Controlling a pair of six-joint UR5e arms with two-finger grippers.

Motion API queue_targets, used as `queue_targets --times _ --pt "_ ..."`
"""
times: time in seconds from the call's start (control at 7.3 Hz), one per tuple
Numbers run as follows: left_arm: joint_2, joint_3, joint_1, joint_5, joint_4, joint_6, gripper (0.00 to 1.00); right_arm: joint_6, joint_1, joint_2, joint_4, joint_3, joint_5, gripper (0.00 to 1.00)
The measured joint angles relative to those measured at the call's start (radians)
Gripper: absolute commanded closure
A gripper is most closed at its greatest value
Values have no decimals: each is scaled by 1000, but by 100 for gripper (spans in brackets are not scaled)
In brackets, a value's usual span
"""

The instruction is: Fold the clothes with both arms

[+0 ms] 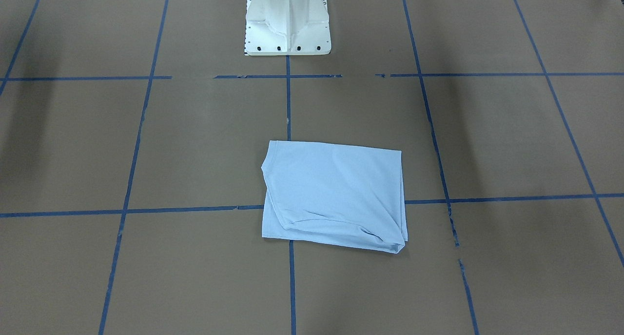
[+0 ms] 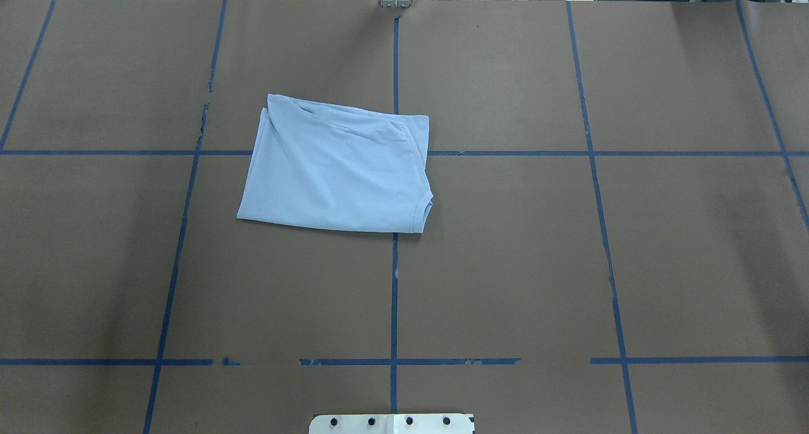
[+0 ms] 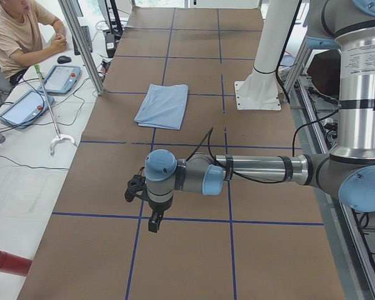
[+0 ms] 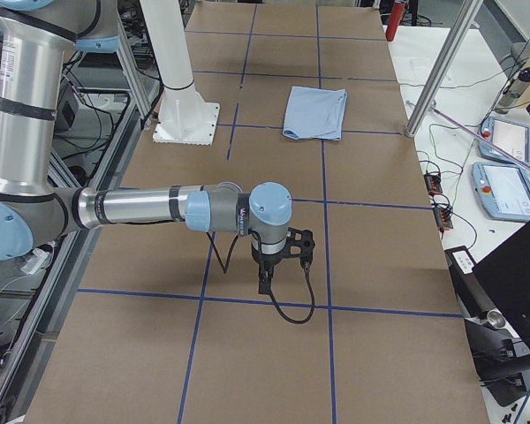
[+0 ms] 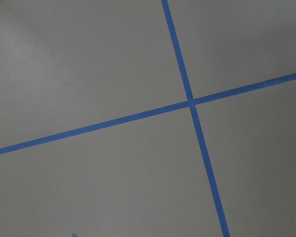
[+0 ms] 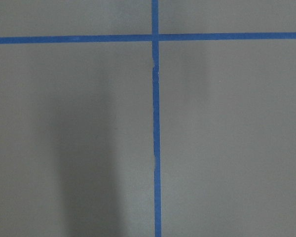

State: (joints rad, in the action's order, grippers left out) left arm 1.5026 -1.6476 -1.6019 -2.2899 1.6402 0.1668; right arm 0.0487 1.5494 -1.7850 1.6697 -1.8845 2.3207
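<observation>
Both my left gripper (image 3: 154, 222) and right gripper (image 4: 265, 279) hang over the brown table (image 2: 505, 263), well apart; whether either is parted I cannot tell. Past my white pedestal (image 1: 287, 23), the folded T-shirt (image 2: 335, 165) lies flat across blue tape lines (image 2: 394, 295), toward my left; beyond it, a seated person (image 3: 15, 34)

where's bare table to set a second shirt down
Widest free patch: right of the centre tape line, beside the T-shirt. Also between the T-shirt and the pedestal base. The left arm and right arm overhang either end.
</observation>
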Motion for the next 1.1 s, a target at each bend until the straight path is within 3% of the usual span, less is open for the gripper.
queue_targets --times 0.41,1.1 --pt "-1 -31 -1 -23 -116 2 0 0 0 -1 -1 1 -3 0" --pt "4 -33 0 -77 -56 11 0 -7 0 6 -1 -3 0 0"
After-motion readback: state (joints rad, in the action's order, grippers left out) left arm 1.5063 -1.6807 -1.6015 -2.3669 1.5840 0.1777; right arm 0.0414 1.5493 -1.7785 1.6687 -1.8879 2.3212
